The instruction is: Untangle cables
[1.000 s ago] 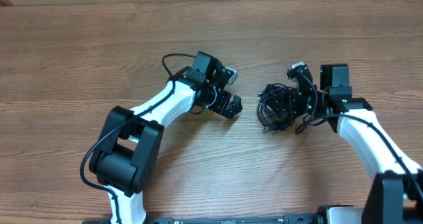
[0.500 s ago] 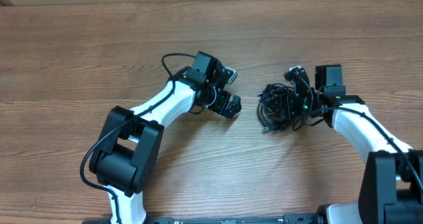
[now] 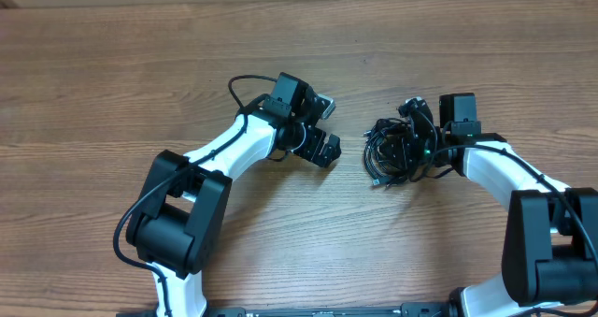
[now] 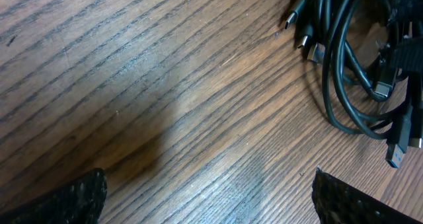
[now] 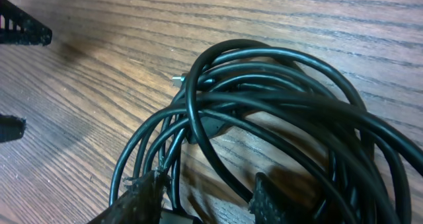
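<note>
**Overhead:** One tangled bundle of cables [image 3: 392, 153] lies on the wooden table [image 3: 140, 74], right of centre. The right gripper [image 3: 418, 147] reaches into the bundle's right side, and its fingers are lost against the black cords. The left gripper [image 3: 322, 147] sits just left of the bundle, apart from it, with bare wood between them. How many separate cords make up the bundle cannot be counted here.

**Left wrist:** Two fingertips [image 4: 73, 197] show only at the bottom corners, cut off by the frame, so the left gripper [image 4: 211, 204] is spread wide with nothing but table between its jaws. The cables [image 4: 347, 72] lie ahead and to the right, clear of both tips. At least four plug ends can be made out, and the bundle runs off the top and right edges.

**Right wrist:** The looped cables [image 5: 277, 105] fill most of the frame. The right gripper [image 5: 205, 197] has its two fingers [image 5: 142, 194] partly apart, straddling several strands at the lower edge. Wood shows between the jaws and nothing looks squeezed. One small metal plug tip [image 5: 176, 79] pokes out on the bundle's left.
</note>
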You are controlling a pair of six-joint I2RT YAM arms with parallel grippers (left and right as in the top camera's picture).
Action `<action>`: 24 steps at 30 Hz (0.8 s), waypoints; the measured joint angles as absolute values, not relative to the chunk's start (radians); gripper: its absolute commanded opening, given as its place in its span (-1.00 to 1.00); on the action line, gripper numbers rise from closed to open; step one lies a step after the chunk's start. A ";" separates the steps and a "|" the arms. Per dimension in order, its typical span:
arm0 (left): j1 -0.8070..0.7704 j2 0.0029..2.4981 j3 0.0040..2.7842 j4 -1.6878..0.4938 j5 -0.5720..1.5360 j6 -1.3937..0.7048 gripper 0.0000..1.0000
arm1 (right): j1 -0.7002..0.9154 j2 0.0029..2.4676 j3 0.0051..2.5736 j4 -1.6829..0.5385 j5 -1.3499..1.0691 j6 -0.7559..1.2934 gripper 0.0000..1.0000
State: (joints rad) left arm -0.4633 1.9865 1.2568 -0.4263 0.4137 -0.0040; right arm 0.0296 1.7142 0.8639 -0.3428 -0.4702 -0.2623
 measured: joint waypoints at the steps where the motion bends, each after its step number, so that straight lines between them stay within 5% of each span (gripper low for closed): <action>1: -0.463 1.987 1.257 -0.426 0.414 -0.004 1.00 | 0.030 1.714 0.864 -0.341 -0.467 -0.262 -0.20; 12: -0.463 1.987 1.257 -0.426 0.414 -0.004 0.99 | 0.030 1.726 0.864 -0.315 -0.386 -0.323 -0.19; 19: -0.463 1.987 1.257 -0.426 0.414 -0.004 0.99 | 0.030 1.726 0.864 -0.331 -0.364 -0.442 -0.65; 24: -0.463 1.987 1.257 -0.426 0.414 -0.004 0.99 | 0.030 1.726 0.864 -0.349 -0.361 -0.463 -0.72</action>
State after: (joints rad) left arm -0.4633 1.9865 1.2568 -0.4263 0.4137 -0.0040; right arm 0.0296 1.7256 0.8639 -0.3489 -0.3611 -0.4629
